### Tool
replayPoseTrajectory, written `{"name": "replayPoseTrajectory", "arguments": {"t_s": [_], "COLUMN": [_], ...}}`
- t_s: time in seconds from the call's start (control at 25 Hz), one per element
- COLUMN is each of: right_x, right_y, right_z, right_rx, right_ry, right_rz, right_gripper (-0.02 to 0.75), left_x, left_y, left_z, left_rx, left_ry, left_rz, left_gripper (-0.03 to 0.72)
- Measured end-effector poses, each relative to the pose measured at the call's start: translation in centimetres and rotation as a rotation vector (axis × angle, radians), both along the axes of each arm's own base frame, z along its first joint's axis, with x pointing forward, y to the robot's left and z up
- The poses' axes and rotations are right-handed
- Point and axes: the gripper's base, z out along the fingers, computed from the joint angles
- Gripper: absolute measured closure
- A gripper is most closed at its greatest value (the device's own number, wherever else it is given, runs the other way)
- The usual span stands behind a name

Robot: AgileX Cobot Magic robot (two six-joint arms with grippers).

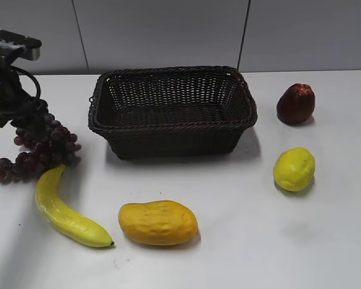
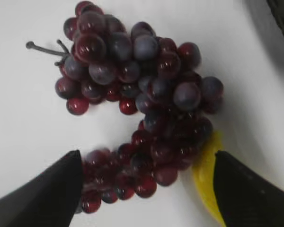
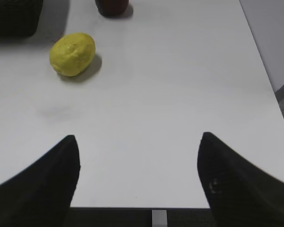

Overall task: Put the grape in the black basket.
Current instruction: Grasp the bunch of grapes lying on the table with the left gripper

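The grape, a long cluster of small dark purple-red round berries with a thin dark stem at one end, lies on the white table at its left side, well left of the black basket, a rectangular dark woven wicker basket with a flared rim that stands at the middle rear of the table. The cluster's lower end touches the tip of a curved yellow banana, which runs forward from it toward the front edge. The left gripper is over the cluster with its two dark fingers spread wide, one on each side of the lower berries, and closed on nothing; whether the left finger touches the berries beside it cannot be told. Just right of the banana lies a lumpy orange-yellow mango-like fruit. On the right side of the table sit a round yellow lemon and, behind it, a dark red apple-like fruit. The right gripper hangs over bare table near the front right edge, its fingers wide apart and empty.
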Motion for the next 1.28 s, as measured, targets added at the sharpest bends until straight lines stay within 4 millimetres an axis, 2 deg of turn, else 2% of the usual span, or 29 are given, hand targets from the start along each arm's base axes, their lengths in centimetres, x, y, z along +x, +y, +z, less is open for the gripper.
{"name": "replayPoseTrajectory", "arguments": {"t_s": [0.32, 0.52, 0.64, 0.72, 0.84, 1.0, 1.04, 1.16, 1.28], "right_x": [0.0, 0.0, 0.0, 0.0, 0.0, 0.0, 0.0, 0.0, 0.0], "right_y": [0.0, 0.0, 0.0, 0.0, 0.0, 0.0, 0.0, 0.0, 0.0], "right_z": [0.0, 0.0, 0.0, 0.0, 0.0, 0.0, 0.0, 0.0, 0.0], "right_rx": [0.0, 0.0, 0.0, 0.0, 0.0, 0.0, 0.0, 0.0, 0.0], "right_ry": [0.0, 0.0, 0.0, 0.0, 0.0, 0.0, 0.0, 0.0, 0.0], "right_rz": [0.0, 0.0, 0.0, 0.0, 0.0, 0.0, 0.0, 0.0, 0.0], "right_gripper": [0.15, 0.15, 0.15, 0.15, 0.15, 0.15, 0.15, 0.15, 0.15], "left_x": [4.0, 4.8, 4.9, 5.0, 5.0, 5.2, 5.2, 5.1, 4.9], "left_y": [-0.8, -1.0, -1.1, -1.2, -1.2, -1.3, -1.3, -1.3, -1.1], "left_z": [-2.6, -4.9, -6.1, -6.3, -6.3, -6.2, -6.1, -5.5, -3.7], "left_rx": [0.01, 0.018, 0.021, 0.015, 0.005, 0.0, 0.0, -0.002, 0.001], "left_ry": [0.018, 0.066, 0.093, 0.099, 0.097, 0.086, 0.084, 0.074, 0.028], "left_rz": [-0.003, -0.003, -0.001, 0.002, 0.008, 0.01, 0.01, 0.009, 0.002], "left_gripper": [0.025, 0.029, 0.059, 0.1, 0.201, 0.473, 0.518, 0.536, 0.564]}}
